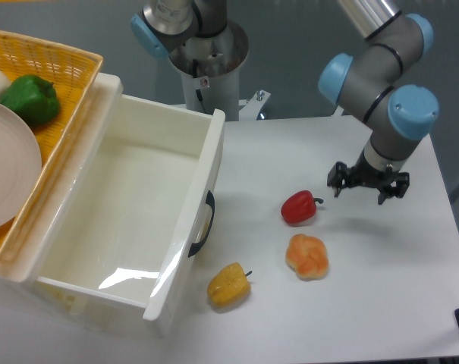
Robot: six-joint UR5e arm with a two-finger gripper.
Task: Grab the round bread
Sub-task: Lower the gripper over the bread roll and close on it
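Observation:
The round bread point(307, 256) is an orange-tan knotted bun with paler patches, lying on the white table point(381, 303) right of centre. My gripper point(368, 189) hangs open above the table, up and to the right of the bread and apart from it, with nothing between its fingers. A smooth red pepper point(299, 207) lies just above the bread, between it and the gripper's left side.
A yellow pepper point(229, 285) lies left of the bread near the open white drawer point(130, 220). At far left a wicker basket point(55, 61) holds a green pepper point(29, 98) and a plate point(5, 174). The table's right edge is close.

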